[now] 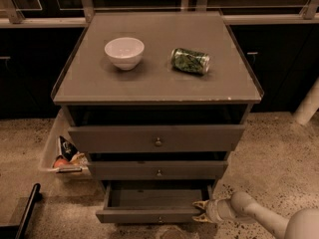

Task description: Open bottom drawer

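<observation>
The grey-brown bottom drawer (149, 216) stands open, dark inside, the gripper (201, 211) at its right end, jaws open at its front.

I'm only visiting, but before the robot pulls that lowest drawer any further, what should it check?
1. Bottom drawer partly out, dark interior showing: ok.
2. Gripper at that drawer's right front corner: ok.
3. Hold on the drawer front: not ok.
4. Drawer front level, not skewed: ok.
5. Bowl and can back from the cabinet top's front edge: ok.
</observation>
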Available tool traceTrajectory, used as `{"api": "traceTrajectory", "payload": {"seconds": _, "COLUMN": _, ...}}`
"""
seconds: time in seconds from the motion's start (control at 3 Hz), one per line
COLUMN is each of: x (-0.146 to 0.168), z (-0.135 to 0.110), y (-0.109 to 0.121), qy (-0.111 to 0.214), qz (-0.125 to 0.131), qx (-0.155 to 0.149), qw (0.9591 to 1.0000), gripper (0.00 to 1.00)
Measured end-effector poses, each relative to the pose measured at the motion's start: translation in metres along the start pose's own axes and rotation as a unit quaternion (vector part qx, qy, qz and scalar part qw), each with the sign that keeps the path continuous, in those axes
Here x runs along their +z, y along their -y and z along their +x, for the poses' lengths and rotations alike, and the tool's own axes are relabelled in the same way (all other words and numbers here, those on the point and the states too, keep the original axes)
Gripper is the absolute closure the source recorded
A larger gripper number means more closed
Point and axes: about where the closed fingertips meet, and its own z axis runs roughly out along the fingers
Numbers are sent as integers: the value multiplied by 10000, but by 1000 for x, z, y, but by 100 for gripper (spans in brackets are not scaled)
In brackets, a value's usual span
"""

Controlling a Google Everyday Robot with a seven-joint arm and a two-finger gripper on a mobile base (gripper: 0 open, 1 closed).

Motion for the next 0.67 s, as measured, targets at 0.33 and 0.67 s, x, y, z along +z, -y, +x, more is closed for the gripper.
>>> {"api": "traceTrajectory", "payload": {"seconds": 0.33, "x": 5, "z": -7, "y": 1, "qy": 116, "qz": -108, "qx": -68, "qw": 9999, "gripper": 35}}
{"api": "traceTrajectory", "payload": {"seconds": 0.67, "x": 8, "z": -11, "y": -10, "qy": 245, "qz": -305, "qx": -111, "qw": 9992, "gripper": 12}}
